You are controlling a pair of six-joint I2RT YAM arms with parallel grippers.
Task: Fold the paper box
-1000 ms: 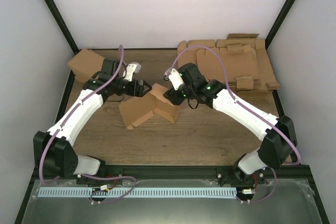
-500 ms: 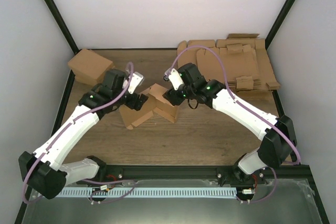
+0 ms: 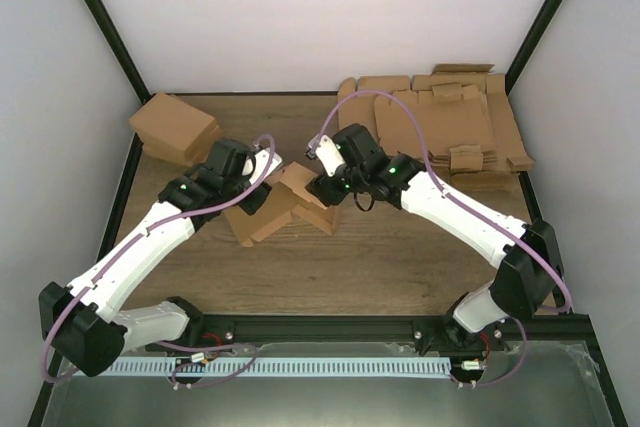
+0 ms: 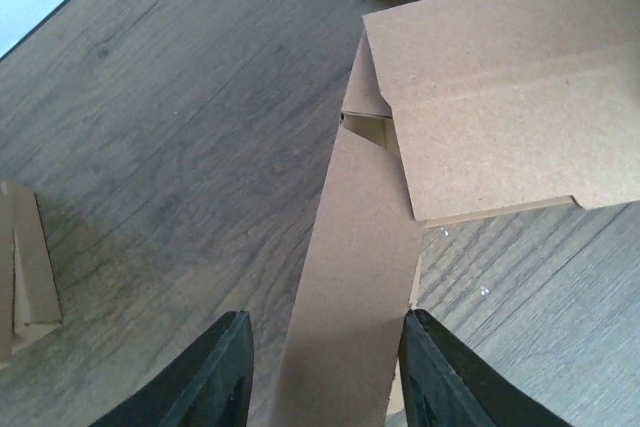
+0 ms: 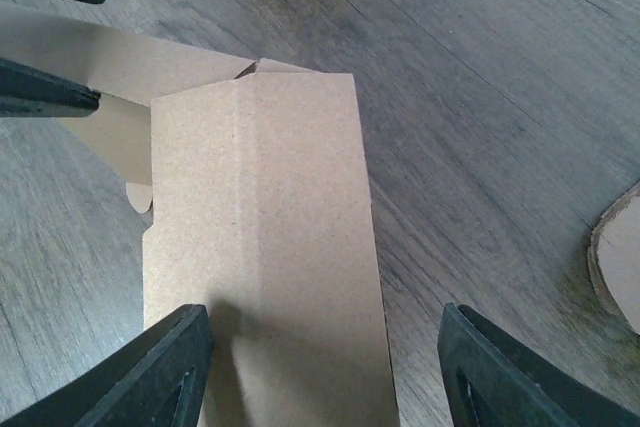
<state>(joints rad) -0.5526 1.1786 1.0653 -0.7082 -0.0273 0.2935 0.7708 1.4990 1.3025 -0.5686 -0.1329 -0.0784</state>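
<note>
near the middle of the table point(image 3: 400, 267), a little toward its left edge, the paper box point(image 3: 285, 205) stands half-formed, with some panels raised. both arms meet over it. the left gripper point(image 3: 252, 195) comes in from the left-edge side. in its wrist view its fingers point(image 4: 215, 367) stand apart on either side of a long narrow panel point(image 4: 350, 277). one finger is at the panel's edge and a sliver of wood shows beside the other, so nothing is pinched. the right gripper point(image 3: 322, 185) hangs over the box's right side. its fingers point(image 5: 150, 367) are spread wide over a creased panel point(image 5: 260, 237), one close by its edge, the other well clear, gripping nothing.

the step in hand looks like raising and tucking a side wall. to do it well, i judge the left fingers should close squarely on the narrow panel, not at a corner. they should turn it about its crease rather than drag it, since the light board would slide on the wood. the right gripper would best steady the creased panel first, pressing along the fold line, so the wall bends where it is scored. the sheet pile point(image 3: 450, 122) at the far right corner and the cartons point(image 3: 172, 127) at the far left corner lie well apart.
</note>
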